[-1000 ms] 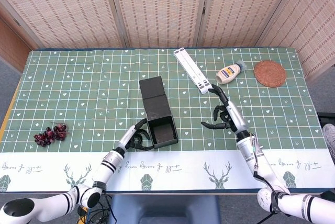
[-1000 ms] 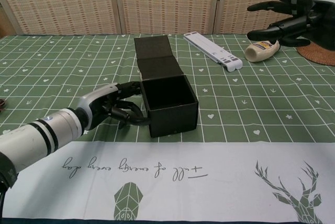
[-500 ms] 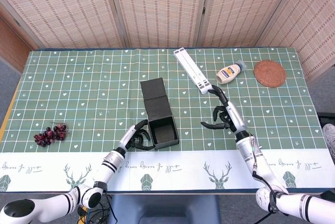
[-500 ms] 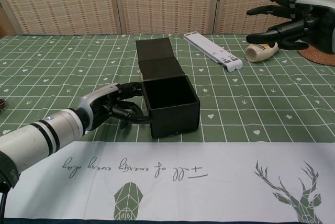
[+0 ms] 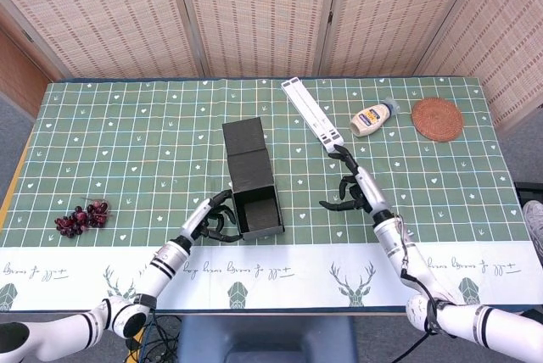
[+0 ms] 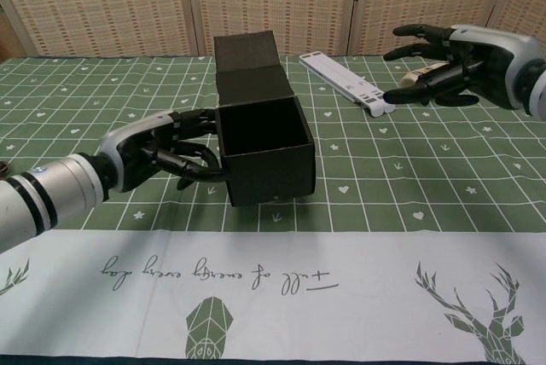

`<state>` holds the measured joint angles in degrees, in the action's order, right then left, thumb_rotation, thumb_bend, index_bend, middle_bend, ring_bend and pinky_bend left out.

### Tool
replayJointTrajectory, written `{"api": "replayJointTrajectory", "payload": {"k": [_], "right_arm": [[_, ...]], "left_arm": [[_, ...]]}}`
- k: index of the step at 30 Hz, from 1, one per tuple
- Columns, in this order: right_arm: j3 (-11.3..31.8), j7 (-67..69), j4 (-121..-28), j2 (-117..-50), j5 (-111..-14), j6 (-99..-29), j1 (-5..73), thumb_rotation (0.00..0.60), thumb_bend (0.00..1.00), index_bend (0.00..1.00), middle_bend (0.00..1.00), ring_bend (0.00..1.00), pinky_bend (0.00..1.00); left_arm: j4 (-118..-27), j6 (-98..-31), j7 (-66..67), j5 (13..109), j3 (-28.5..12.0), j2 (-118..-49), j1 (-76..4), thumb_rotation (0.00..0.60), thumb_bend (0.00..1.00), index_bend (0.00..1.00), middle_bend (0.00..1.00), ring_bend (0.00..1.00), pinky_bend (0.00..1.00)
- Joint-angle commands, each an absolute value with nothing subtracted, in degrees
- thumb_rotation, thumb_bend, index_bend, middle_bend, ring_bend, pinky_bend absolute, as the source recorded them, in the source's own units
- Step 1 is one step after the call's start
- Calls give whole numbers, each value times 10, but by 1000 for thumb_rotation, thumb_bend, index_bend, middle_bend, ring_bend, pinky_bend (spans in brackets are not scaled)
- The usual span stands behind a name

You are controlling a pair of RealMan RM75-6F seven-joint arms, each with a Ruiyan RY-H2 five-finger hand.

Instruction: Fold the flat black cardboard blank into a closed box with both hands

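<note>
One hand, your left hand (image 6: 158, 156), is gripping the near left side of the black box (image 6: 260, 139), held open-topped just above the table with its lid flap standing behind. Your right hand (image 6: 444, 62) is hovering empty, fingers (image 6: 408, 31) spread, well right.

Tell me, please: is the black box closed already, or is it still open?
Still open. The black box shows its hollow inside, and its lid flap lies stretched back behind it instead of over the opening.
</note>
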<state>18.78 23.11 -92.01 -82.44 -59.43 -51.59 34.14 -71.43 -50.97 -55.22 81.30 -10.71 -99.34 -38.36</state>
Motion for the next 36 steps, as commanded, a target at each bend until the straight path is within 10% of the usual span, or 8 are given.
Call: {"api": "replayJointTrajectory", "payload": {"k": [1, 36], "right_arm": [[190, 207, -894, -845, -568, -493, 363, 600, 113, 0, 129, 694, 1000], [268, 179, -774, -1008, -555, -473, 492, 600, 9, 0, 166, 695, 1000]], "left_arm": [[-746, -525, -562, 837, -94, -964, -379, 600, 63, 322, 357, 496, 764], [-837, -514, -541, 880, -36, -901, -421, 600, 63, 326, 357, 486, 763]]}}
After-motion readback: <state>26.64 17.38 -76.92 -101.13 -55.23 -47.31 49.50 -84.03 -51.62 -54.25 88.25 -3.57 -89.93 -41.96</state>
